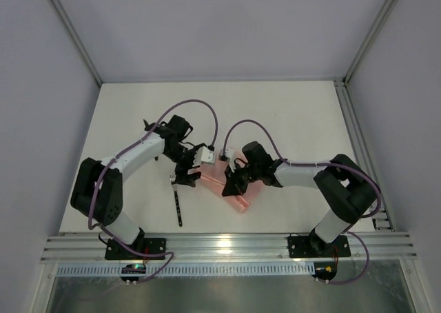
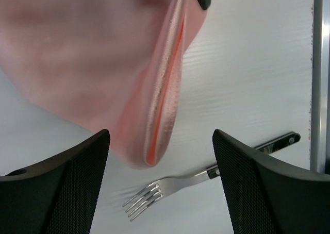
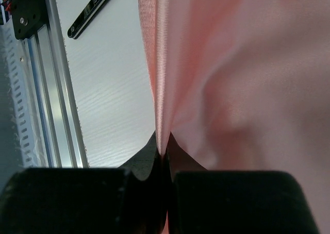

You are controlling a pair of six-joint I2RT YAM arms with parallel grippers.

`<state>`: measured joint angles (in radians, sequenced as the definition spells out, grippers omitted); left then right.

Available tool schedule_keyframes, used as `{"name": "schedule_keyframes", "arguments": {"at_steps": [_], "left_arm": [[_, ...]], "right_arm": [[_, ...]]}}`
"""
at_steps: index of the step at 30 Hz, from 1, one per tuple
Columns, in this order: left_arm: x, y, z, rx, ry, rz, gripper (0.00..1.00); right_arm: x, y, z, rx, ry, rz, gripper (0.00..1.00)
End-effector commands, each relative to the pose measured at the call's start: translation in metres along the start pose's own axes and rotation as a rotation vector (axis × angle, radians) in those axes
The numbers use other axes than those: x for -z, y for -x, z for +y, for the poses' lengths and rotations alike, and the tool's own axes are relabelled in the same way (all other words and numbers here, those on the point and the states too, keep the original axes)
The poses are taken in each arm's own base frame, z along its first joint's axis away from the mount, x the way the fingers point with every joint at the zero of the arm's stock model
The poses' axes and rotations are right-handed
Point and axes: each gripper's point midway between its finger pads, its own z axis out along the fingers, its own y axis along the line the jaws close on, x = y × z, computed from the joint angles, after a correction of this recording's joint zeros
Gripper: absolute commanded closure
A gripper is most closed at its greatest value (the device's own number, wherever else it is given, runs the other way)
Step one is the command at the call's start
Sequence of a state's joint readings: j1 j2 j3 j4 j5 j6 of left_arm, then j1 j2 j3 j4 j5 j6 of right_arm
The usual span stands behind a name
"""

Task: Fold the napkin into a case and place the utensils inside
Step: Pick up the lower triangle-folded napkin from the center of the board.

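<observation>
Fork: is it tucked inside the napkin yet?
No, the fork lies bare on the table, outside the napkin.

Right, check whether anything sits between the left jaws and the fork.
Nothing visible covers the fork: it lies bare on the table, below the open left jaws. The closest thing is the napkin; in the left wrist view its folded edge ends just short of the tines, so a descent there might brush it.
</observation>
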<state>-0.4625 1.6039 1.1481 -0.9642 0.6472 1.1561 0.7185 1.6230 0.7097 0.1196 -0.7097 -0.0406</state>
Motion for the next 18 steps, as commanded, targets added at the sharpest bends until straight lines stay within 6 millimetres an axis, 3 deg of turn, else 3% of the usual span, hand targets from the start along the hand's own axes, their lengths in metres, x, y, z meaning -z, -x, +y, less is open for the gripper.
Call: {"name": "schedule_keyframes", "arguments": {"at_steps": [1,5,6,9,11,13,16,18], "left_arm": [[-0.005,0.024,0.037,0.006,0.132,-0.117,0.18],[-0.013,0.021,0.047,0.046,0.142,-0.118,0.3],[-0.014,0.021,0.046,0.048,0.134,-0.117,0.45],[-0.017,0.02,0.04,0.052,0.093,-0.117,0.71],[-0.017,0.016,0.034,0.058,0.071,-0.102,0.8],[-0.018,0.013,0.034,0.065,0.068,-0.089,0.99],[-0.016,0.015,0.034,0.099,0.064,-0.084,1.0],[-0.014,0.016,0.032,0.124,0.059,-0.08,1.0]], "right_arm": [[-0.003,0.012,0.006,0.016,0.075,-0.05,0.96],[-0.003,0.013,0.006,0.016,0.088,-0.06,0.96],[-0.002,0.014,0.005,0.012,0.086,-0.065,0.96],[-0.001,0.014,0.004,0.011,0.092,-0.071,0.96],[-0.001,0.014,0.004,0.012,0.091,-0.073,0.96],[0.0,0.014,0.003,0.009,0.083,-0.071,0.96],[0.003,0.012,-0.007,-0.014,0.015,-0.051,0.67],[0.005,0.009,-0.009,-0.024,-0.019,-0.044,0.57]]}}
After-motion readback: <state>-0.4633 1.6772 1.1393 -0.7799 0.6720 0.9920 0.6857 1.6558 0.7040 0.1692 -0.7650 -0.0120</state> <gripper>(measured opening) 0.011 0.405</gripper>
